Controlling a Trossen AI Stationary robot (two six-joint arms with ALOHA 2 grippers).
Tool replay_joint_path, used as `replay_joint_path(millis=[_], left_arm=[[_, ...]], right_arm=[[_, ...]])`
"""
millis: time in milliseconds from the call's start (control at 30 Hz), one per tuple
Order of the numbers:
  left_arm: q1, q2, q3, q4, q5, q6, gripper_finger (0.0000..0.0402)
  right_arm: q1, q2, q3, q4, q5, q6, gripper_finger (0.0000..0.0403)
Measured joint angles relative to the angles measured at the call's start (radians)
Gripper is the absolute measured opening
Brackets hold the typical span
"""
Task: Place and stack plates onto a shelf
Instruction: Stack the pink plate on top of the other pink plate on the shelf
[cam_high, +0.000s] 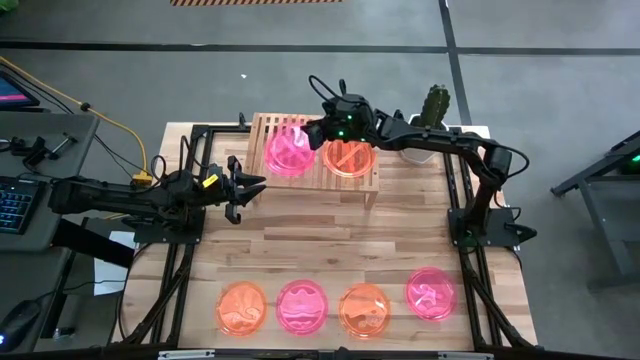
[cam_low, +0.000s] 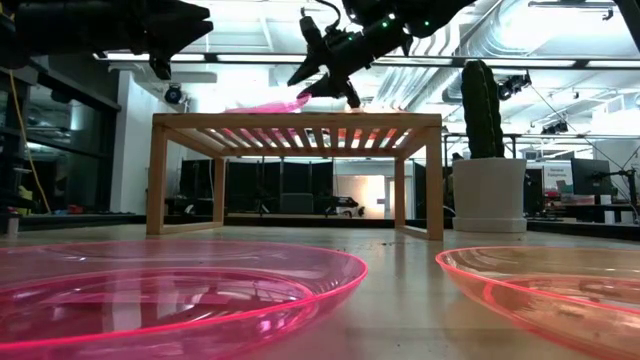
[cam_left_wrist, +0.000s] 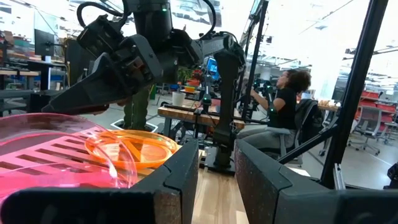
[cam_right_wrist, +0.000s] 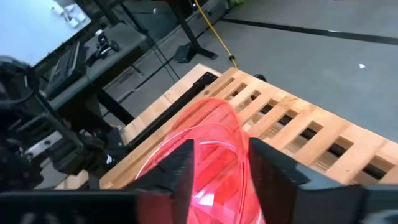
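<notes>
In the high view, the shelf (cam_high: 315, 152) is seen at the upper middle of the frame, on the wooden table (cam_high: 330, 250). Two plates lie on its slats: a pink plate (cam_high: 291, 151) on the left half and an orange plate (cam_high: 349, 157) on the right half. The right gripper (cam_high: 312, 133) is reached in from the right, and its fingers are opening around the pink plate's right rim. The left gripper (cam_high: 252, 188) is held left of the shelf, just off its corner, with its fingers spread and nothing between them. Four more plates are laid in a row along the bottom of the frame: an orange one (cam_high: 241, 307), a pink one (cam_high: 302, 306), a second orange one (cam_high: 365, 310) and a second pink one (cam_high: 431, 292). A potted cactus (cam_high: 434, 105) stands at the upper right.

In the low view, the pink plate is seen tilted above the shelf top (cam_low: 297, 124), one edge raised between the right gripper's parted fingers. Two plates fill the foreground.

In the left wrist view, the left fingers are seen apart at the bottom, and a seated person (cam_left_wrist: 280, 112) is shown at the right.

In the right wrist view, the pink plate is between the two parted fingers over the slats. No writing can be read in any view.
</notes>
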Motion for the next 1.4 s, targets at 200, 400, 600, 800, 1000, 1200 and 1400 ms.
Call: replay_joint_path(millis=[200, 400, 600, 800, 1000, 1200, 1400], left_arm=[[0.0, 0.0, 0.0, 0.0, 0.0, 0.001, 0.0092], [0.0, 0.0, 0.0, -0.001, -0.002, 0.002, 0.0092], [0.001, 0.0, 0.0, -0.002, -0.005, 0.002, 0.0092], [0.0, 0.0, 0.0, -0.007, -0.005, 0.001, 0.0092], [0.0, 0.0, 0.0, -0.008, -0.006, 0.0, 0.0092], [0.0, 0.0, 0.0, -0.007, -0.01, 0.0, 0.0092], [0.0, 0.0, 0.0, -0.008, -0.01, 0.0, 0.0092]], right_arm=[[-0.004, 0.0, 0.0, -0.006, 0.001, -0.013, 0.0204], [-0.017, -0.008, 0.0, -0.022, 0.034, -0.055, 0.0227], [-0.019, -0.052, 0.0, -0.027, -0.041, -0.128, 0.0227], [0.003, -0.124, 0.001, -0.265, 0.012, -0.239, 0.0216], [0.062, -0.1, 0.001, -0.38, 0.126, -0.295, 0.0094], [0.089, -0.028, 0.0, -0.38, 0.247, -0.291, 0.0023], [0.088, -0.018, 0.0, -0.346, 0.271, -0.294, 0.0006]])
